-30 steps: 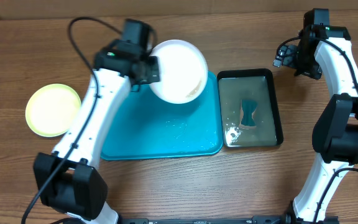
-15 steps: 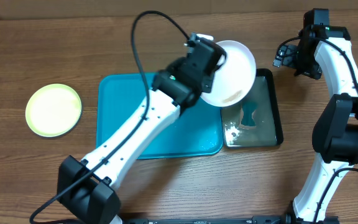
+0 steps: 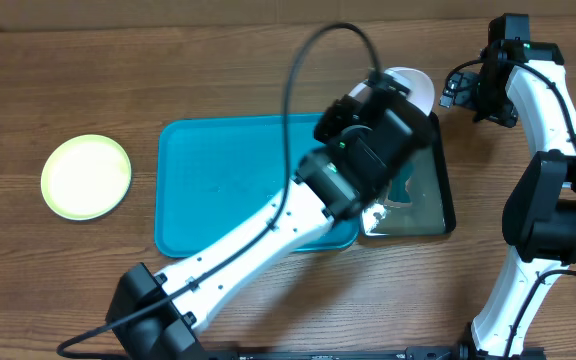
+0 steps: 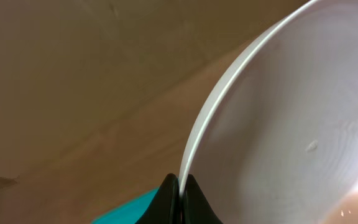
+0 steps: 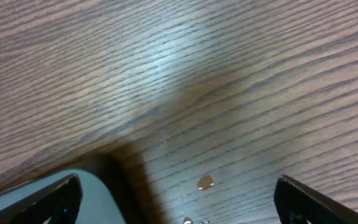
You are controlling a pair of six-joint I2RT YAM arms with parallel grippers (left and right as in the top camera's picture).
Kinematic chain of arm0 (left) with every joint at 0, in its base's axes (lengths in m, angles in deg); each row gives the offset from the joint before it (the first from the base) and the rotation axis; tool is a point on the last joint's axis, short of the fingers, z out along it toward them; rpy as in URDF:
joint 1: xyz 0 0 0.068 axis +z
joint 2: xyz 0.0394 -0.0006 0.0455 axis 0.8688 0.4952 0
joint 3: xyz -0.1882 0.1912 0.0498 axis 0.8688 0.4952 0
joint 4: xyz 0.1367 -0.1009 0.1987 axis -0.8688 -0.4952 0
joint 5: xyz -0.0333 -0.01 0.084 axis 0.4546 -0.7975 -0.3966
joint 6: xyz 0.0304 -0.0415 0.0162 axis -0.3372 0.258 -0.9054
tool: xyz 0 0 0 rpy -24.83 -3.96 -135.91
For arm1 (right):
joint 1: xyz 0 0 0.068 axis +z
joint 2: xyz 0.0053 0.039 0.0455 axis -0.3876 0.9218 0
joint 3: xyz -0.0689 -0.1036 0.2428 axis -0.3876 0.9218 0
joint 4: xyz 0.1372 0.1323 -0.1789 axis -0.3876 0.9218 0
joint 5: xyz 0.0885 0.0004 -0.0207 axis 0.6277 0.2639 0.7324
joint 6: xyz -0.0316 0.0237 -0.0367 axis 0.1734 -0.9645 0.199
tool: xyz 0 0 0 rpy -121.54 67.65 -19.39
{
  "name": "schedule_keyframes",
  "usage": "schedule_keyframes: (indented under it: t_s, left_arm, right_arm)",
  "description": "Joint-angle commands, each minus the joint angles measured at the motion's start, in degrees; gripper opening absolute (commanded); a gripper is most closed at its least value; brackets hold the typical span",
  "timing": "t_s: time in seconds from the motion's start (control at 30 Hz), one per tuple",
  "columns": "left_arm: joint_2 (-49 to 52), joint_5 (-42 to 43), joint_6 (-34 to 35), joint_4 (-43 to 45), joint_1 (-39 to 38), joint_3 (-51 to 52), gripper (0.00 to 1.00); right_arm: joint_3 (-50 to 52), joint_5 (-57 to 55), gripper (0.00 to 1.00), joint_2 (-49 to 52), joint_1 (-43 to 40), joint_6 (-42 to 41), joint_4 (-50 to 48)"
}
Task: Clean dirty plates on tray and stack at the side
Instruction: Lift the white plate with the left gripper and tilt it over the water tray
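One white plate [image 3: 415, 85] moved right, left claw [image 4: 180, 198] pinching rim; right claw [image 5: 178, 202] spread; one yellow-green plate [image 3: 86, 177].

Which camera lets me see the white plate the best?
The left wrist view: the white plate looks big and close, its rim pinched by the left gripper. Overhead shows only a sliver past the left arm. The right wrist view shows none of it, just table and a corner of the tray.

White plate [image 3: 415, 82] near black tray [image 3: 446, 205]
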Motion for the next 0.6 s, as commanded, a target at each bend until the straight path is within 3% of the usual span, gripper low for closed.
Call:
schedule_keyframes:
  t_s: [0.0,0.27,0.57]
  left_arm:
    - [0.2,-12.1,-8.7,2.1,-2.8,-1.6,0.04]
    - [0.2,-18.7,-10.8,5.7,-5.9,-1.6,0.04]
    - [0.2,-19.6,-10.6,7.5,-7.0,-1.6,0.04]
  right_arm:
    - [-0.9,-0.6,1.0,-1.6,0.1,-0.2,-0.2]
    - [-0.9,-0.6,1.0,-1.6,0.1,-0.2,-0.2]
    - [-0.9,-0.6,1.0,-1.6,0.1,-0.2,-0.2]
